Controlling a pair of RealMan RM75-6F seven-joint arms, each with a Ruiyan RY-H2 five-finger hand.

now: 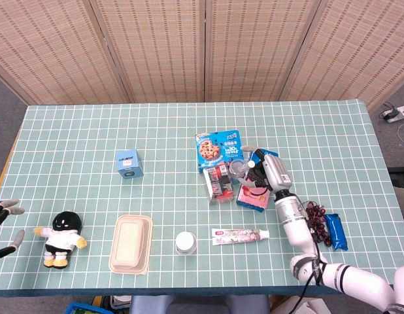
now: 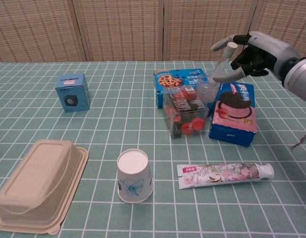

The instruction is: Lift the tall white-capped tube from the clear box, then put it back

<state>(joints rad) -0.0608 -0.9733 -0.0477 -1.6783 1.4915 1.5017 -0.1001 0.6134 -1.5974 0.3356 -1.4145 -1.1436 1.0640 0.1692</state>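
Green gridded table (image 1: 91, 131), blue cube box (image 1: 129, 163), paper cup (image 2: 134, 175), toothpaste (image 2: 225, 174)

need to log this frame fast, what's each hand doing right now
Left hand: open, fingers apart, holding nothing, at the table's left edge.
Right hand: fingers around the top of the white-capped tube; whether it grips cannot be told.
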